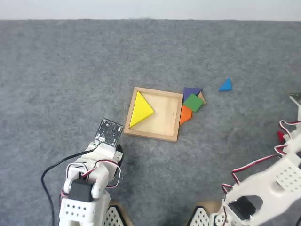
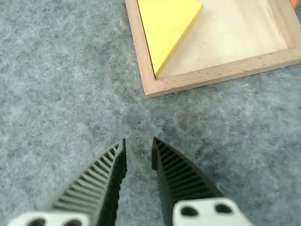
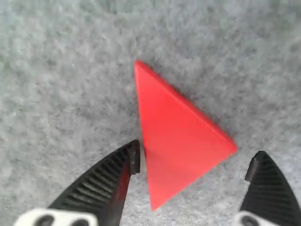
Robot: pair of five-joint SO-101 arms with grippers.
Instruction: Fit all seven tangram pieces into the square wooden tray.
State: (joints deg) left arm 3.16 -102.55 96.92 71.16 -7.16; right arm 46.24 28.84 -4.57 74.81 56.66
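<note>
Right wrist view has the right fingers (image 3: 110, 176) spread wide astride the red triangle (image 3: 181, 141), likely poised to grip it, well apart from the tray (image 1: 150, 134), while the left fingers (image 2: 106, 174), narrow and empty, hover near the tray's corner.

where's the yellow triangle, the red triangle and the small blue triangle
yellow triangle (image 1: 139, 110): high view, centre of its top face
red triangle (image 3: 178, 136): right wrist view, centre of its top face
small blue triangle (image 1: 226, 85): high view, centre of its top face
</note>
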